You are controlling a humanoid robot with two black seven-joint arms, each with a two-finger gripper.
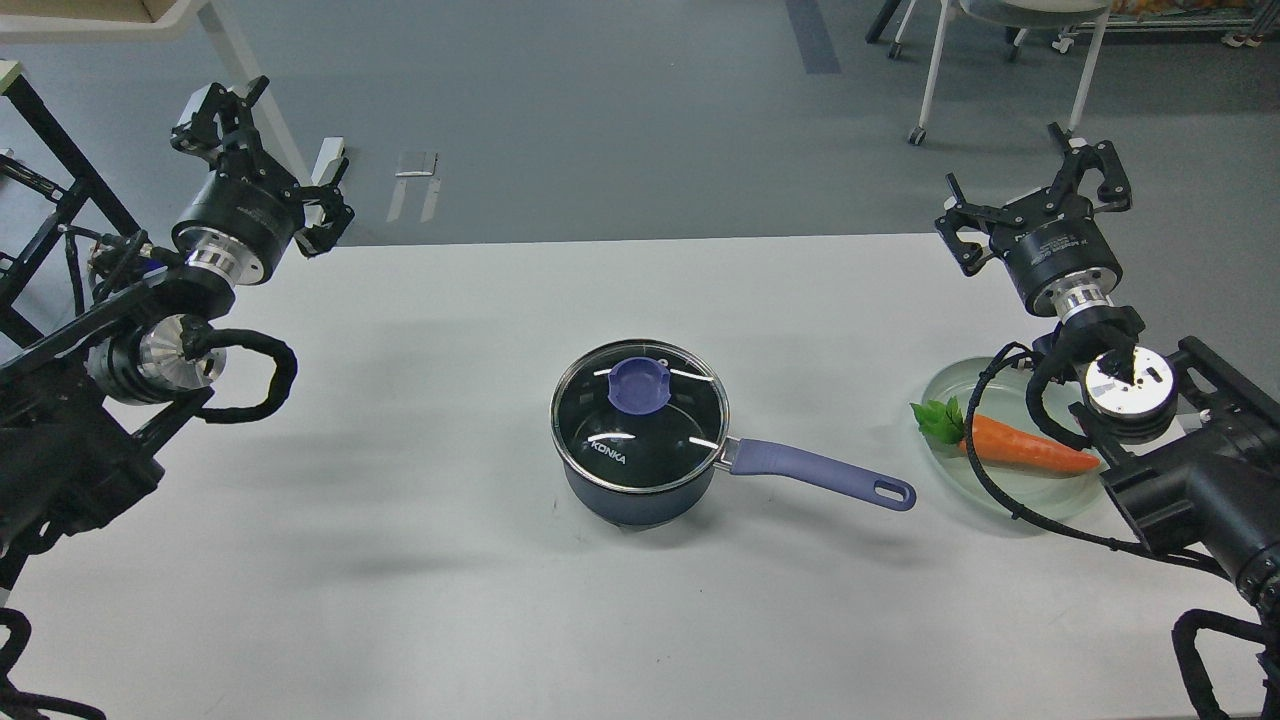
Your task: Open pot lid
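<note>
The dark navy pot [640, 497] stands in the middle of the white table [380, 520], its long purple handle [820, 472] pointing right. The clear glass lid [655, 440] rests flat on the pot, with its purple-blue knob [640, 383] on top and white KONKA lettering near the front rim. My left gripper [272, 158] hovers over the table's far left corner, open and empty, far from the pot. My right gripper [1030, 188] is raised at the far right edge, open and empty too, well away from the lid.
A pale green plate [965, 478] holding an orange carrot [1025, 447] with green leaves lies right of the pot handle, partly under my right arm and its cables. Beyond the table are grey floor, chair legs [930, 80] and a rack at far right.
</note>
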